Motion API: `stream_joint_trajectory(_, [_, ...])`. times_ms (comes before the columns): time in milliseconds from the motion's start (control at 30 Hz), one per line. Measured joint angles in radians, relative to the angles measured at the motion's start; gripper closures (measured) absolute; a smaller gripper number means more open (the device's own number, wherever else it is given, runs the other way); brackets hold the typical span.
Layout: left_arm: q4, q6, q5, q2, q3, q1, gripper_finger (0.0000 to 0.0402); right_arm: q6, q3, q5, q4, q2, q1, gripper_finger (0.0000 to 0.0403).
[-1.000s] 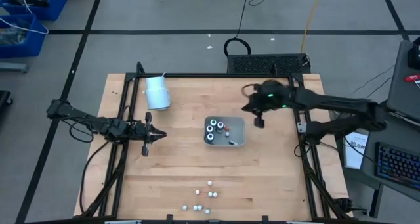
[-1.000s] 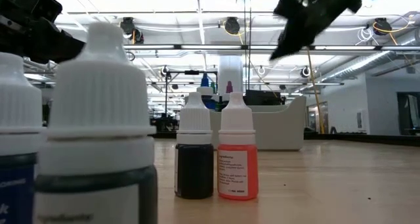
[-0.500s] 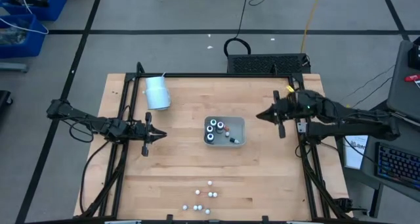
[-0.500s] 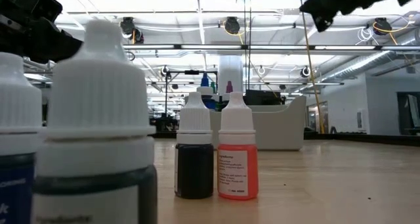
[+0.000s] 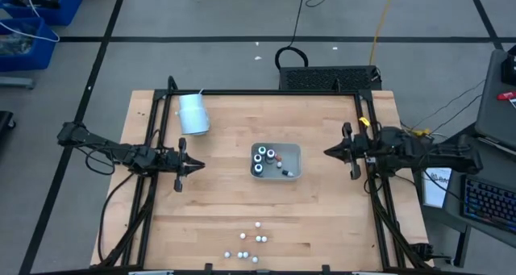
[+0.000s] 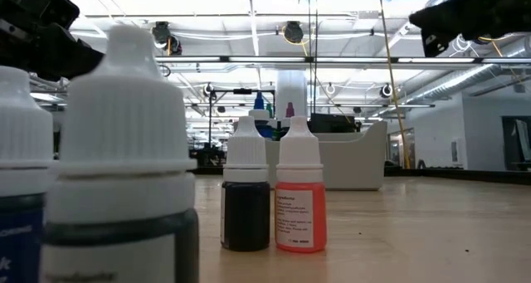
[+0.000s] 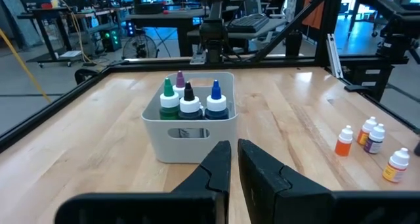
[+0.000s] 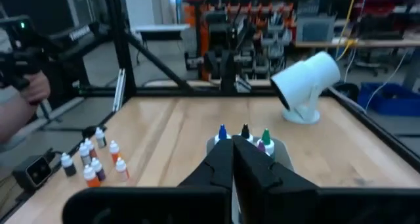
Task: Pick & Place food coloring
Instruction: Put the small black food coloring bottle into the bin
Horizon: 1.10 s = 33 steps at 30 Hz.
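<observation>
From above, a pale rectangular tray (image 5: 295, 164) holds several capped food-coloring bottles (image 5: 260, 157) mid-counter, gathered for placing; more small bottles (image 5: 258, 239) wait near the front edge. At counter level, a dark and an orange bottle (image 6: 300, 198) stand upright. Left pincer (image 7: 231, 165) nearly pressed together, empty, facing the tray. Right pincer (image 8: 232, 159) pressed together, empty, parked at the counter's edge.

pale cup (image 5: 193, 114) tipped on wooden table (image 5: 218, 202) far-left; grey bin (image 7: 188, 137) mid-table.
</observation>
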State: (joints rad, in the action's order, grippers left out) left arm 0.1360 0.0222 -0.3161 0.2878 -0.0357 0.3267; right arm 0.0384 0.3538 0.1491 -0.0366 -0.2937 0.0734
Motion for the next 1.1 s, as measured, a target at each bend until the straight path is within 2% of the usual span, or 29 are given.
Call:
stream_joint_trajectory(200, [0.0, 0.007, 0.0, 0.0, 0.0, 0.0, 0.0366, 0.029, -0.094, -0.018, 0.065, 0.071, 0.0, 0.0403])
stream_joint_trajectory(633, [-0.005, 0.032, 0.0, 0.0, 0.0, 0.0, 0.0366, 0.003, -0.226, -0.021, 0.21, 0.099, 0.001, 0.0403])
stream_joint_trajectory(867, [0.068, 0.155, 0.0, 0.0, -0.003, 0.0, 0.0366, -0.035, -0.295, -0.021, 0.343, 0.099, 0.001, 0.0403])
stream_joint_trajectory(1000, [0.068, 0.111, 0.024, 0.044, -0.074, 0.012, 0.0366, -0.036, -0.322, -0.019, 0.361, 0.099, 0.001, 0.0403])
stream_joint_trajectory(1100, [0.048, 0.06, 0.017, 0.139, -0.18, 0.044, 0.0366, -0.05, -0.323, -0.019, 0.362, 0.099, 0.001, 0.0403])
